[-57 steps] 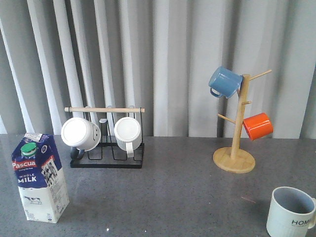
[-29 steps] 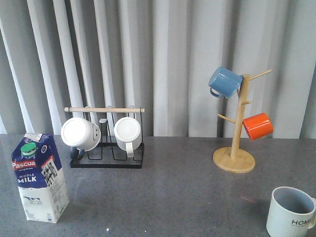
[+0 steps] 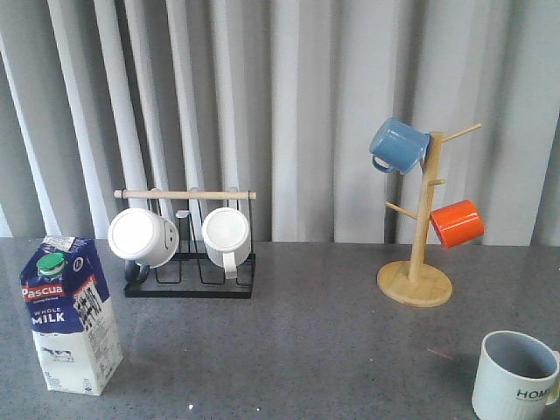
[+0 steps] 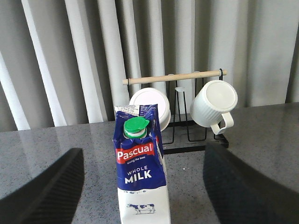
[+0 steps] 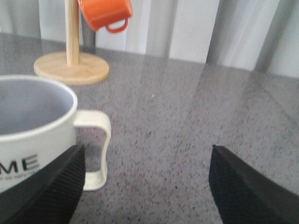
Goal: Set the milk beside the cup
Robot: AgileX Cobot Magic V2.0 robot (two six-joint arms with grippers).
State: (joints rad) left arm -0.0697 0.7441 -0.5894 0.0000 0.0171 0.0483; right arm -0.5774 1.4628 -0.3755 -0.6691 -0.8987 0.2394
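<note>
The milk carton (image 3: 72, 315), blue and white with a green cap and red "Pascual" band, stands upright at the table's front left. In the left wrist view the milk (image 4: 140, 172) stands between my left gripper's (image 4: 142, 161) wide-open fingers (image 4: 46, 186), untouched. The pale "HOME" cup (image 3: 516, 376) stands at the front right. In the right wrist view the cup (image 5: 37, 126) sits just beyond one finger (image 5: 51, 191) of my open, empty right gripper (image 5: 147, 161), its handle toward the gap. Neither gripper shows in the front view.
A black wire rack (image 3: 188, 280) with a wooden bar holds two white mugs (image 3: 144, 236) at the back left. A wooden mug tree (image 3: 420, 262) at the back right carries a blue mug (image 3: 398, 144) and an orange mug (image 3: 457, 222). Grey curtains hang behind the table.
</note>
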